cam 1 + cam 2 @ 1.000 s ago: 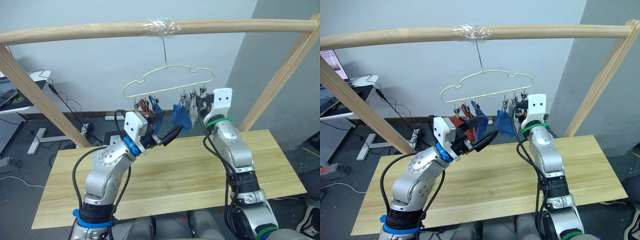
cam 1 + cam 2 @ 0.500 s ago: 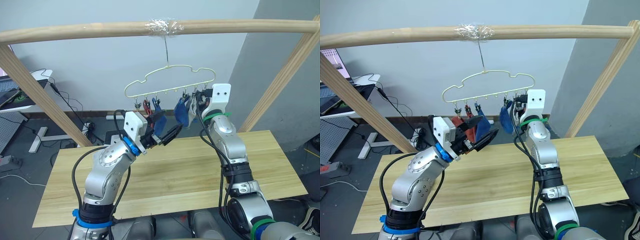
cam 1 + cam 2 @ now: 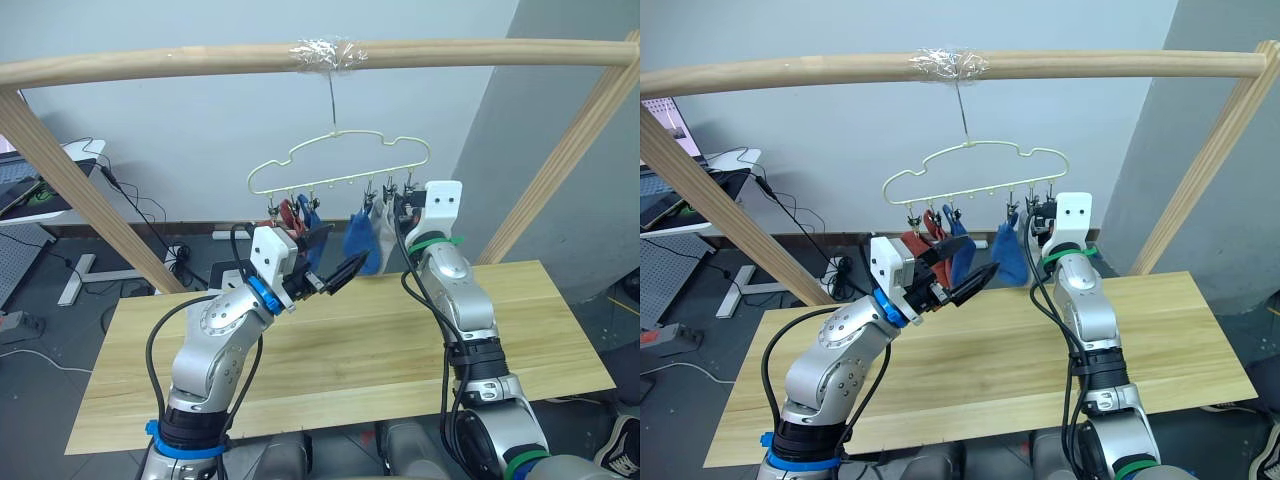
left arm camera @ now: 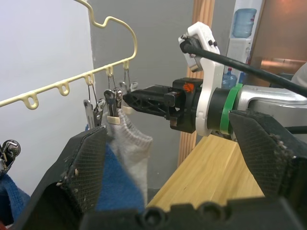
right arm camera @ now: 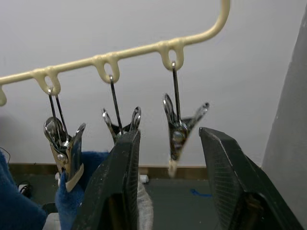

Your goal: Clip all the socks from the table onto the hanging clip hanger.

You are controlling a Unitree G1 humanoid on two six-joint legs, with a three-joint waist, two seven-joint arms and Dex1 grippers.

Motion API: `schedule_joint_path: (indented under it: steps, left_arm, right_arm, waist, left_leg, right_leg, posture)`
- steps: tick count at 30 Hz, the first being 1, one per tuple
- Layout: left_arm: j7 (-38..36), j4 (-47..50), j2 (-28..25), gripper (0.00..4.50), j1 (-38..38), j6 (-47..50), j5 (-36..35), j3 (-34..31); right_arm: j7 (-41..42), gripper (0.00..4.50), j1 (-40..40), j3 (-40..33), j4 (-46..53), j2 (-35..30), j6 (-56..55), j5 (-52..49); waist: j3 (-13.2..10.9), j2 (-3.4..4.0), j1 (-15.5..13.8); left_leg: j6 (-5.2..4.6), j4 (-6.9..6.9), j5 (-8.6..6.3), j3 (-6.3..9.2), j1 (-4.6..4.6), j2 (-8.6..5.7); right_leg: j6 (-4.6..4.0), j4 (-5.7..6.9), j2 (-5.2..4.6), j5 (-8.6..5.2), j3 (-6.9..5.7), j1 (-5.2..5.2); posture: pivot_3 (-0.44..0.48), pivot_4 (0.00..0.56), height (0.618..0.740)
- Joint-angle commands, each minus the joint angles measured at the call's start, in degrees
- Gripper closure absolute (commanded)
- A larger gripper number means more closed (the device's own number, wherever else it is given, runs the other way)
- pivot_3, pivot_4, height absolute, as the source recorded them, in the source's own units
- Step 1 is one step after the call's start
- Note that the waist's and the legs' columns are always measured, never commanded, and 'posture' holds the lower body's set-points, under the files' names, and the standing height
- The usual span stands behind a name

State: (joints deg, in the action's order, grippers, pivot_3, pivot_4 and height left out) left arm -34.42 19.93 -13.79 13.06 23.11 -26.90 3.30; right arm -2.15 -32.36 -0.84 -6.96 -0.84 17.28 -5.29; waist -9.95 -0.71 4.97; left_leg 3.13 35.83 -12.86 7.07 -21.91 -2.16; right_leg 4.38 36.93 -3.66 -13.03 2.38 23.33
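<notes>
The right gripper (image 5: 168, 191) hangs spread just under the end clip (image 5: 180, 132) of the clip hanger (image 3: 340, 165), the clip between its fingers, so that arm is nearer; the left gripper (image 4: 172, 191), also spread and empty, waits near the hung socks (image 3: 362, 240). The table (image 3: 340, 350) looks bare; I cannot tell whether the last clip holds a sock, since the grey one (image 4: 129, 143) is partly hidden.
</notes>
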Motion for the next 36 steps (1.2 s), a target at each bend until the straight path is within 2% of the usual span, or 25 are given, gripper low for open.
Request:
schedule_joint_path:
  steps: [1,18,36]
  left_arm:
    - [-0.2,1.8,-0.3,0.00,0.6,-1.4,-0.3,-0.2]
    - [0.1,2.1,-0.6,0.00,0.8,-1.2,-0.3,-0.2]
    - [0.1,2.1,-0.5,0.00,0.9,-1.3,0.2,0.4]
  right_arm:
    - [-0.4,2.47,-1.6,-0.2,1.2,0.3,-1.0,0.7]
    - [-0.5,2.47,-8.5,-1.4,-9.7,-1.1,-6.2,1.3]
    - [-0.5,2.47,-9.1,-2.3,-11.6,-1.5,-8.0,1.7]
  waist:
    - [0.0,0.00,0.0]
    - [0.0,0.00,0.0]
    - [0.0,0.00,0.0]
  left_leg:
    - [0.00,0.00,0.00,0.00,0.00,0.00]
    - [0.00,0.00,0.00,0.00,0.00,0.00]
    - [0.00,-0.01,0.00,0.00,0.00,0.00]
  right_leg:
    - [0.00,0.00,0.00,0.00,0.00,0.00]
    - [-0.01,0.00,0.00,0.00,0.00,0.00]
    - [-0.01,0.00,0.00,0.00,0.00,0.00]
  posture:
    - [-0.057,0.114,0.740]
    - [-0.037,0.115,0.740]
    - [-0.038,0.123,0.740]
